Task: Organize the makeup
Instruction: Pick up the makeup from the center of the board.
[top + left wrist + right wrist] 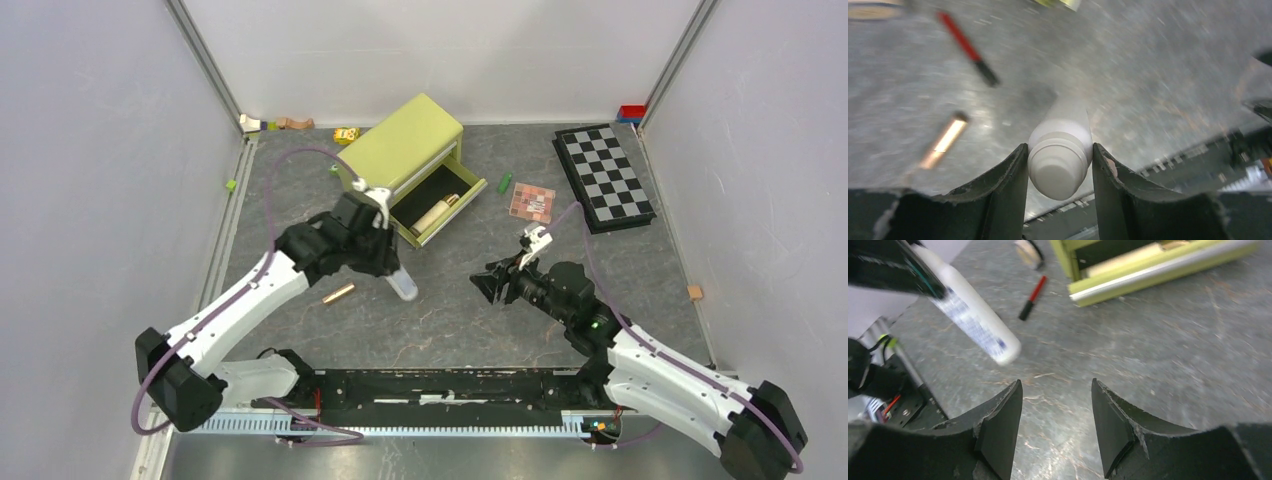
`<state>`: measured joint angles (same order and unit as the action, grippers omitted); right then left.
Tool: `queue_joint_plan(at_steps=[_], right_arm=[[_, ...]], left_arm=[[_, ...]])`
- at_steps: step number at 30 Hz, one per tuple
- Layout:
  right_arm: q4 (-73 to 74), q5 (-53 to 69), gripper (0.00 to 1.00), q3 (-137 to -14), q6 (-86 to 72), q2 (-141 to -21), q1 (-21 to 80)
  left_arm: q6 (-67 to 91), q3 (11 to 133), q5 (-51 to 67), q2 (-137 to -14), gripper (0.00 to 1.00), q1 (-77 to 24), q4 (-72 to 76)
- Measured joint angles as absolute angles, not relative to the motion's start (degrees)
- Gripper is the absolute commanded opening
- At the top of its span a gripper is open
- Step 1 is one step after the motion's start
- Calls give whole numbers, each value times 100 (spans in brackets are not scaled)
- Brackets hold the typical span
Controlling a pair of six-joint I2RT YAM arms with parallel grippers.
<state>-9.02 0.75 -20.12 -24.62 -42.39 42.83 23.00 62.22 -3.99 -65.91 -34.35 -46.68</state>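
Left pincer (pixel 1059 148) is clamped on the bottle (pixel 1058 172), holding it tilted. The tube (pixel 943 142) lies left of it and the pencil (pixel 968 49) beyond. Right pincer (pixel 1057 386) stands apart, with the palette (pixel 531 202) beyond it.

I count one white bottle (pixel 1059 165), one rose-gold tube (pixel 339 293), one red-black pencil (pixel 1032 297), one eyeshadow palette (pixel 531 202), one green stick (pixel 505 183), one chequered board (pixel 604 177) and one green drawer box (pixel 405 140).

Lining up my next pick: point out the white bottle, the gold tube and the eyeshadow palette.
white bottle (pixel 1058 162): left wrist view, on its cap end.
gold tube (pixel 339 293): top view, middle of its length.
eyeshadow palette (pixel 531 202): top view, centre of its face.
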Motion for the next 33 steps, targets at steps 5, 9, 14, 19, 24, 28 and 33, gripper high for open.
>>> queue_joint_plan(at_steps=[5,9,14,19,24,28,33], right_arm=[[-2025,913,62,-1804,-2257,-4654,4521],[-2709,1251,63,-1638,-2182,-4897,4897],[-3218,1428,63,-1494,-2071,-5094,5277],[-3387,1369,63,-1494,-1907,-5363,5511],[-3400,1181,62,-1494,-1780,-5500,5588],[-3428,1048,61,-1494,-1715,-5634,5605],[-3435,989,58,-1494,-1660,-5732,5627]], left_arm=[[2626,6300,75,-6914,2,-4589,-4644],[2722,6484,270,-7126,2,-4845,-4619],[2744,6873,475,-7417,2,-4963,-4550],[2738,7024,563,-7607,2,-5113,-4517],[2735,7024,567,-7684,2,-5151,-4595],[2738,7026,777,-7714,2,-5218,-4591],[2716,7057,1103,-7734,2,-5334,-4482]])
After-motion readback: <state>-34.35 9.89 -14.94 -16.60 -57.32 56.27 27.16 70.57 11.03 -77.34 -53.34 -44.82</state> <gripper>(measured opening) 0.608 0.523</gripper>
